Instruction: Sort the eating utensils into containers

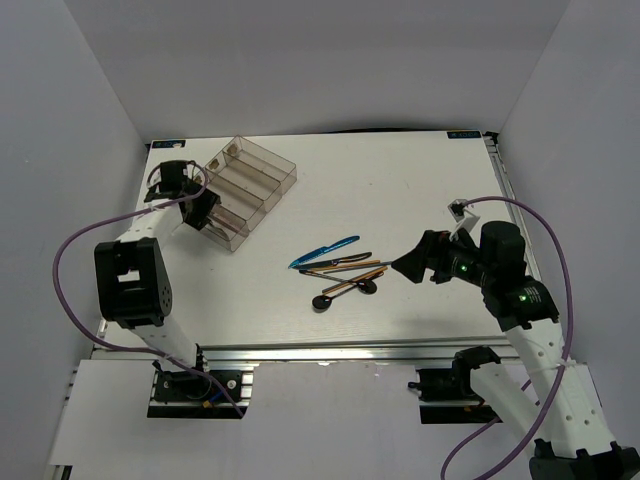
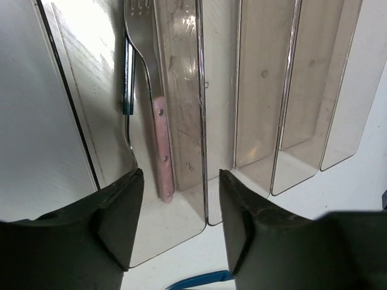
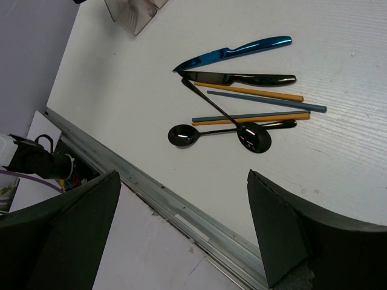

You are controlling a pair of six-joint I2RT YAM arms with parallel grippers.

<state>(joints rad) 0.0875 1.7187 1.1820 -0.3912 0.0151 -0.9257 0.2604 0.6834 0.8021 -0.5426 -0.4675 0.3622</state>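
The clear four-compartment tray (image 1: 262, 178) stands at the back left. In the left wrist view its leftmost compartment (image 2: 181, 78) holds a pink-handled fork (image 2: 162, 151) and a blue-handled fork (image 2: 128, 78) beside it. The other compartments look empty. My left gripper (image 1: 204, 212) hangs open and empty over that end of the tray (image 2: 181, 223). The blue knife (image 3: 233, 51), a black knife (image 3: 242, 78), orange chopsticks (image 3: 254, 92), two grey-blue chopsticks (image 3: 266, 101) and two black spoons (image 3: 184, 134) lie in a loose pile (image 1: 340, 270) mid-table. My right gripper (image 1: 408, 265) is open and empty, just right of the pile.
The metal rail of the table's front edge (image 3: 175, 202) shows between my right gripper's fingers (image 3: 278, 229) in its wrist view. A corner of the tray (image 3: 133, 15) shows at the top of the right wrist view. Purple cables loop beside both arms (image 1: 70, 250).
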